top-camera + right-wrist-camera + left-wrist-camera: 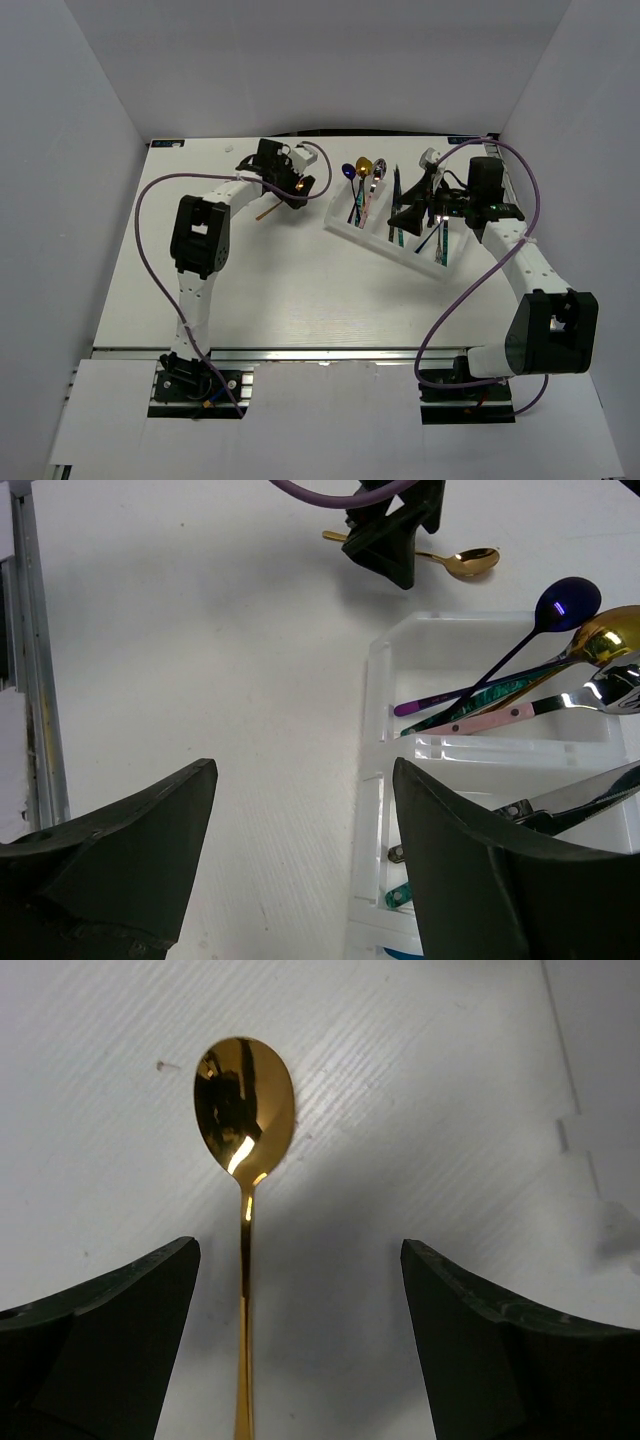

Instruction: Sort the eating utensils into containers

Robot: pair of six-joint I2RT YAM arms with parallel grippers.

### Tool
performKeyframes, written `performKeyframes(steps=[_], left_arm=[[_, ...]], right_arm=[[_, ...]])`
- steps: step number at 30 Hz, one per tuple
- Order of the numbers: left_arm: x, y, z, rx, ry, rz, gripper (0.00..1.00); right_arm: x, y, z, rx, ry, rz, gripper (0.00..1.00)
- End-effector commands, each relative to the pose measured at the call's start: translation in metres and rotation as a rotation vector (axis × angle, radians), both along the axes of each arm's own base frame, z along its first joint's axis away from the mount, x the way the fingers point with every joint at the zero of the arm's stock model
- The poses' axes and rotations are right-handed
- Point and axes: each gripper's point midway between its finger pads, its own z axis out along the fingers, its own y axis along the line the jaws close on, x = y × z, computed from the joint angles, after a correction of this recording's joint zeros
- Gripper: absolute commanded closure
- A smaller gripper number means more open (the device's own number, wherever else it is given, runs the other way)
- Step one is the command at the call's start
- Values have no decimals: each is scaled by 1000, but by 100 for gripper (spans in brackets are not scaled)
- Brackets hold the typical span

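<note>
My left hand (300, 1245) hangs over the loose gold spoon (245, 1110), fingers spread wide and touching nothing. The spoon lies flat on the desk (280, 290) between them, nearer my left finger, bowl up and pointing away from me. It sits toward the desk's far edge, left of the white tray (372, 710) and apart from it.

My right hand (305, 770) is spread too, with nothing between its fingers. It hovers over the near edge of the tray, which lies askew near the far edge, right of centre. The tray's left compartment holds a purple-blue spoon (565, 602), a gold-bowled spoon (610, 630) and a pink-handled silver spoon (600, 690), bowls leaning on the far wall. The next compartment holds a silver utensil (580, 795) of a kind I cannot make out.
</note>
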Motion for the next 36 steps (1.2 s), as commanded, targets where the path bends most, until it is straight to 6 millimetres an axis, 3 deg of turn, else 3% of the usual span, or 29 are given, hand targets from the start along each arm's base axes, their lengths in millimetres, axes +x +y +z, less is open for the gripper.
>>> performKeyframes(steps=[1, 13, 22, 35, 36], left_arm=[[23, -2, 27, 22, -108, -56, 8], [36, 0, 9, 50, -114, -59, 24], [33, 7, -2, 11, -59, -32, 42], [28, 12, -21, 1, 3, -4, 58], [26, 12, -22, 4, 10, -4, 65]], right_arm=[[1, 0, 16, 10, -56, 24, 22], [0, 0, 18, 8, -61, 29, 22], [-1, 1, 20, 9, -70, 32, 22], [-2, -2, 24, 8, -84, 27, 22], [-2, -2, 24, 8, -85, 27, 22]])
